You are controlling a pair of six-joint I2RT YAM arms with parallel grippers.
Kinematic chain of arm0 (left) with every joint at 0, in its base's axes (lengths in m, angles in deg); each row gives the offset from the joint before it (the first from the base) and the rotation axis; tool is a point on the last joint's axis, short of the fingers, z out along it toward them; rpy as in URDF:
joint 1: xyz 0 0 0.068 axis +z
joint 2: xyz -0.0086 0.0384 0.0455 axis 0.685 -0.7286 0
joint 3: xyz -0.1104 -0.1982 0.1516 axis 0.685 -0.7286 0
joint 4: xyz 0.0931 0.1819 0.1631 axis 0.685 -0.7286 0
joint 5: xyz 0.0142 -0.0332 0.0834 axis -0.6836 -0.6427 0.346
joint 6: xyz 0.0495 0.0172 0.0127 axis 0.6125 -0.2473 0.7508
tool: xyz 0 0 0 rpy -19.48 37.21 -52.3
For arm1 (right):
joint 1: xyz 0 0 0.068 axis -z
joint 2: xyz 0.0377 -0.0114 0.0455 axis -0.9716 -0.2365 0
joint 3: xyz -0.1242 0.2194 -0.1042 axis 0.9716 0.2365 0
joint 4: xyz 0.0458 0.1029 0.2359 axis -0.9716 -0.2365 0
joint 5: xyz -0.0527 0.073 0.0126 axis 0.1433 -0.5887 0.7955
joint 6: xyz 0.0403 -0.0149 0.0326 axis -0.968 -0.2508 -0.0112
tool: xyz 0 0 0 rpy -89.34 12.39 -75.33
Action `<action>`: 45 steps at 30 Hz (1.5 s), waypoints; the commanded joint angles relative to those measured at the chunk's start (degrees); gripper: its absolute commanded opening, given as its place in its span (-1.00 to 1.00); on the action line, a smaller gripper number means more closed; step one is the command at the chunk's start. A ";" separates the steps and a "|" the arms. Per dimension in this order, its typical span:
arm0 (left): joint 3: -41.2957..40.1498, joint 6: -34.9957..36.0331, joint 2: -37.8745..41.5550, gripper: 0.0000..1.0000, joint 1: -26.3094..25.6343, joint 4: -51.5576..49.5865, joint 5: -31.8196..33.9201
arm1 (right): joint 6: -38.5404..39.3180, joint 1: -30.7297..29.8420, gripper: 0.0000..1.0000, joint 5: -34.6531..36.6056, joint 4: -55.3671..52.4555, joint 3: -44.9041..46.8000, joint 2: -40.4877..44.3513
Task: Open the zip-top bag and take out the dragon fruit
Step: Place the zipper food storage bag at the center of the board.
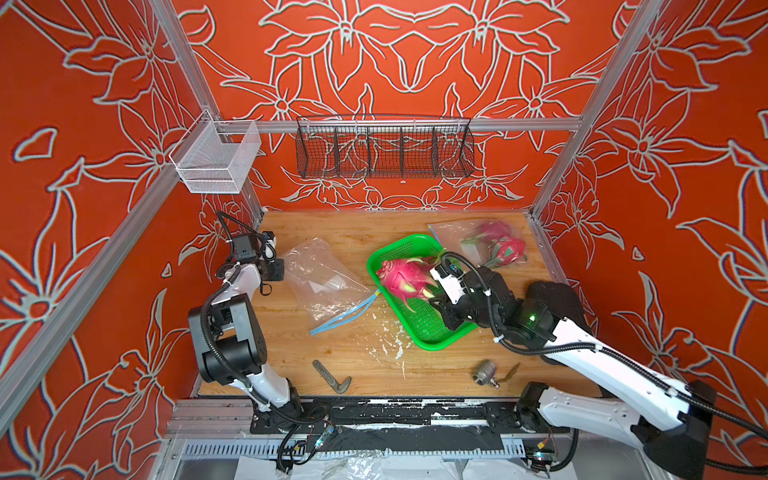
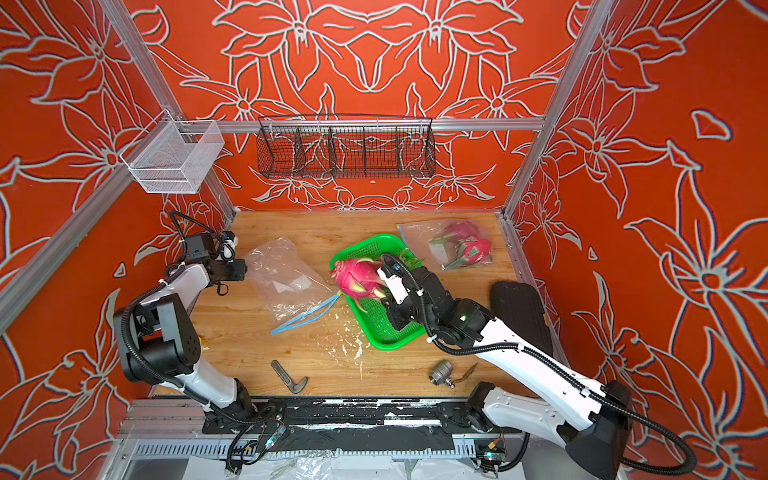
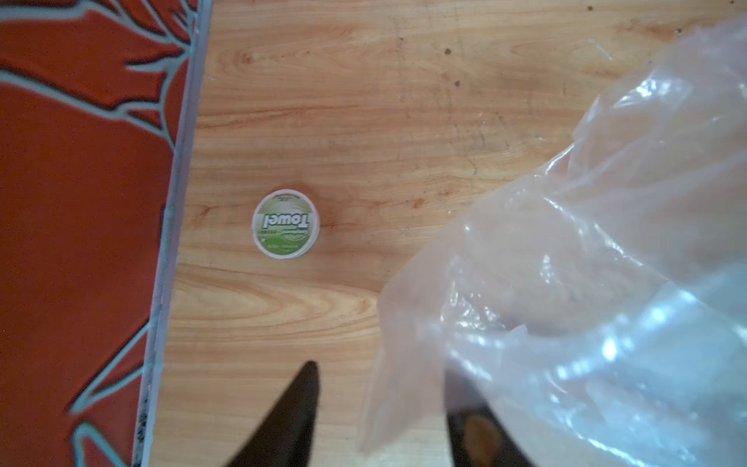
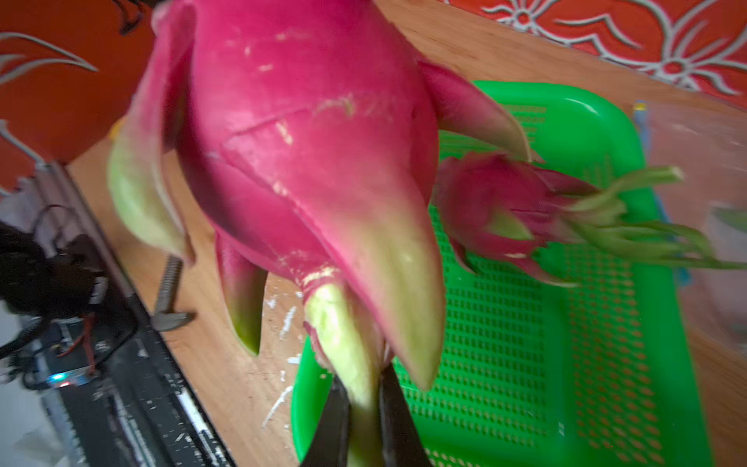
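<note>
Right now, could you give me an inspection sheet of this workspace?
Surface: wooden table, white crumbs beside the green tray.
Job's things: dragon fruit held over the tray; smaller fruit lying in it; empty bag open; second bag holding two fruits.
Clutter: bent metal tool, metal fitting, round towel tin.
Grippers: left gripper open beside the empty bag; right gripper shut on the dragon fruit's scale.
Cables: black hoses along both arms.
Surroundings: red floral walls, black wire basket, white mesh basket.

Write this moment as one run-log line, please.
right gripper: shut on dragon fruit scale, over green tray | left gripper: open beside clear bag | second bag: fruits inside
</note>
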 commanded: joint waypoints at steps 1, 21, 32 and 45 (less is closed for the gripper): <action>0.54 0.70 2.95 0.61 -1.04 -2.62 -1.94 | 1.79 1.10 -1.00 7.80 -7.55 -1.38 -0.96; -6.26 12.31 26.63 0.95 -9.95 -23.31 -16.28 | 2.78 3.92 -0.49 1.91 -0.36 -4.84 -27.39; -7.52 11.19 25.18 0.95 -12.31 -21.77 -14.30 | 0.55 6.96 0.95 17.20 -2.38 -8.36 -10.00; -4.63 7.50 16.27 0.95 -12.73 -21.98 -13.61 | -20.30 39.41 0.95 1.92 13.58 2.29 -4.03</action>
